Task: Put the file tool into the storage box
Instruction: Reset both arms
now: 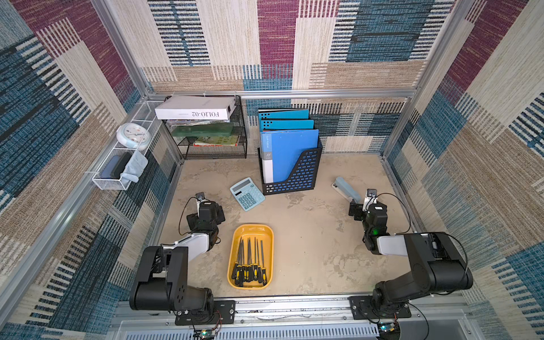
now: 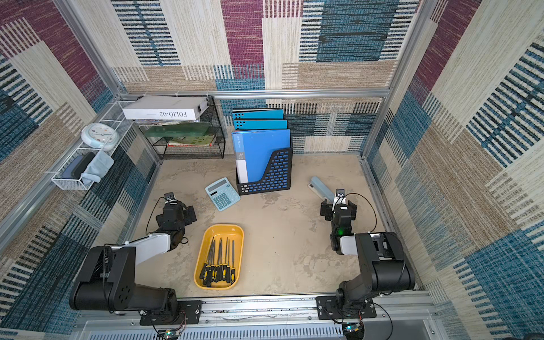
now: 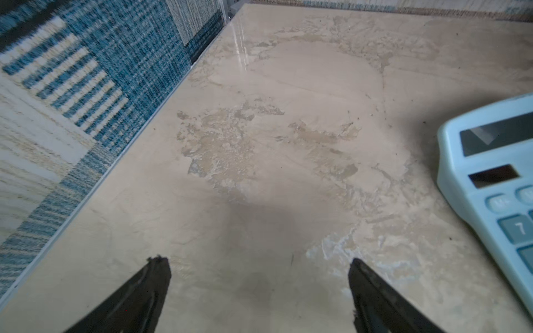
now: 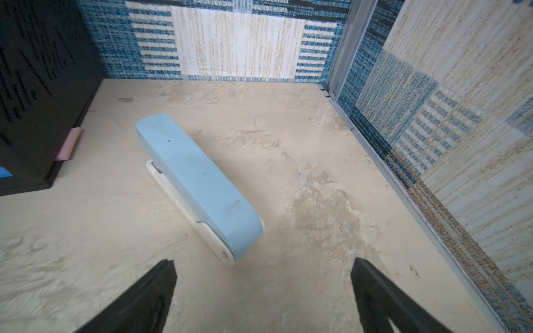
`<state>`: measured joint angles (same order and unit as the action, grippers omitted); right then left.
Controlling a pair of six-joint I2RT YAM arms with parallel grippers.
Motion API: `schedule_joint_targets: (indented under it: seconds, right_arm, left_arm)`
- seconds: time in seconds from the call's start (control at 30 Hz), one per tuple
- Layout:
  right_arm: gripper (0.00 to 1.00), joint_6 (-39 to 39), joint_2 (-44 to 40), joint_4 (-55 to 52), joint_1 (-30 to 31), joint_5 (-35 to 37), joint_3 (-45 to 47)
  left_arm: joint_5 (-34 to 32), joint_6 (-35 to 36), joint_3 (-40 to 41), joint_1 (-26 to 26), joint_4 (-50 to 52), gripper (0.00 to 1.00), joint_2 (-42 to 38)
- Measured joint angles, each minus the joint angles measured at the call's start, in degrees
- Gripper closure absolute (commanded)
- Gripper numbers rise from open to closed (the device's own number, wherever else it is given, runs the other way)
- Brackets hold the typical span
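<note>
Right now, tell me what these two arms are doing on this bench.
Nothing is being handled. The files lie in the yellow storage box, handles toward the robot. The left gripper is open and empty over bare tabletop beside the blue calculator. The right gripper is open and empty just short of the blue stapler. No file shows outside the box, so the job looks done.

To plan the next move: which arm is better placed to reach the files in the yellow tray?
Left. The left arm sits close beside the storage box holding the files; the right arm is across bare table, by the stapler. Both jaws stand open and empty.
</note>
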<state>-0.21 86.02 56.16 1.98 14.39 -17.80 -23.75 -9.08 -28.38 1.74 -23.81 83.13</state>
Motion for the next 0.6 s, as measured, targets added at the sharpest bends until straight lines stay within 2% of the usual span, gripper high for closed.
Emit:
schedule_joint_targets:
  seconds: [0.1,0.2,0.6]
  right_arm:
    - [0.0,1.1,1.1,6.1,-2.6,-1.4,3.5]
    - [0.01,1.6,1.1,8.6,-2.7,-4.2,3.7]
    - [0.01,2.1,0.9,11.4,-2.9,-5.5,3.7]
  left_arm:
    - [0.8,1.5,0.9,1.2,-6.7,0.01,3.1]
    - [0.9,2.0,0.6,1.9,-7.8,0.01,3.7]
    - [0.5,2.7,0.3,1.9,-10.0,0.01,3.7]
